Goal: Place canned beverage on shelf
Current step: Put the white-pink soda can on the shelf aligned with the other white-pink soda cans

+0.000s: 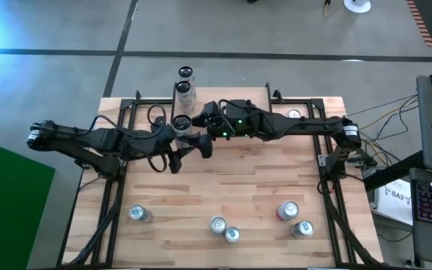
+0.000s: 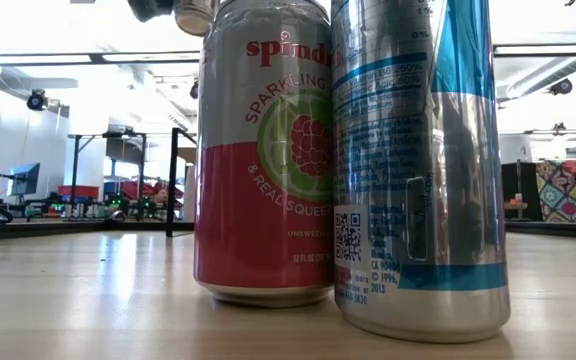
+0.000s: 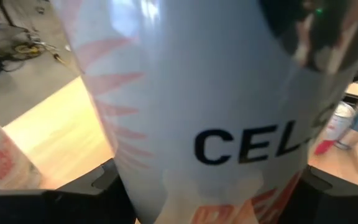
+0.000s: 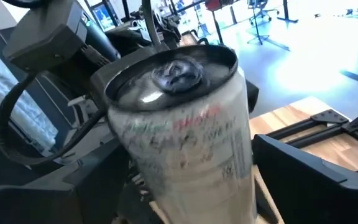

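Two grippers meet at one white can (image 1: 182,121), which is raised over the far middle of the table (image 1: 261,187). This can is the task's thing and the landmark here. The left gripper (image 1: 184,135) reaches it from the left. In the left wrist view the can fills the gap between that arm's dark fingers (image 3: 73,193), so I judge them clenched on its body. The right gripper (image 1: 205,120) is just beside the can on the opposite side. Whether it also has hold of the can, I cannot tell.

The can's long axis is close to upright, with the lid (image 4: 173,71) on top and a slight lean in the right wrist view. Both arms are equally near, but the left one seems to carry it.

Beyond the white can, toward the table's far edge, two more cans (image 1: 185,84) stand in a row, the nearer one just beside it. I cannot make out the shelf under them, so the drop spot is a guess. On that side room is tight, and a push outward could knock the row. Back from the white can the board is bare until five loose cans (image 1: 217,224), four of them in close pairs, near the front edge.
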Controlling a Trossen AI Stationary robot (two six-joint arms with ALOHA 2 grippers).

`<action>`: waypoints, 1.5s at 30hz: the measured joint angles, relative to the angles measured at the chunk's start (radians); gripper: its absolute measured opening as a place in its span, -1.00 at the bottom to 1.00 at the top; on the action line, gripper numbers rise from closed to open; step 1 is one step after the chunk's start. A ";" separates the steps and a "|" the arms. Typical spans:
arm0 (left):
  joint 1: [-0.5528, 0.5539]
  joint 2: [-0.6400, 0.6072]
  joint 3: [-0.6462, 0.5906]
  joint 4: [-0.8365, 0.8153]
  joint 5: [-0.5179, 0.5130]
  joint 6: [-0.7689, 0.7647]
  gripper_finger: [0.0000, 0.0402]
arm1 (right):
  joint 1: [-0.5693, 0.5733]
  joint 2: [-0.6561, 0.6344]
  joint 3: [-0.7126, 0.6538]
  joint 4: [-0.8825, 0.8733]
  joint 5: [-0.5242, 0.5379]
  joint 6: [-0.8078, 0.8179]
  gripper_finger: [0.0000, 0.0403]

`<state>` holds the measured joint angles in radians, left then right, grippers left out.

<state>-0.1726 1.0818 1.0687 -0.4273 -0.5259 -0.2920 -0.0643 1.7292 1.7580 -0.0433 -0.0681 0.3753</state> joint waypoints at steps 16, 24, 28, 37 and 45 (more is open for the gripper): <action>-0.001 -0.023 0.000 -0.036 0.289 0.037 0.39 | 0.000 0.001 0.004 -0.066 -0.181 -0.068 0.17; -0.001 -0.058 0.045 -0.028 0.343 0.082 0.42 | -0.003 0.001 0.004 -0.119 -0.344 -0.128 0.17; -0.001 -0.055 0.082 -0.047 0.363 0.107 0.41 | -0.002 -0.001 0.005 -0.097 -0.351 -0.129 0.17; 0.000 -0.048 0.096 -0.063 0.387 0.102 0.36 | -0.002 -0.004 0.006 -0.094 -0.372 -0.138 0.20; 0.000 -0.042 0.096 -0.067 0.388 0.103 0.22 | 0.000 -0.004 0.006 -0.100 -0.376 -0.145 0.22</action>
<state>-0.1730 1.0397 1.1645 -0.4943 -0.1378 -0.1890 -0.0639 1.7248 1.7641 -0.1432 -0.4436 0.2306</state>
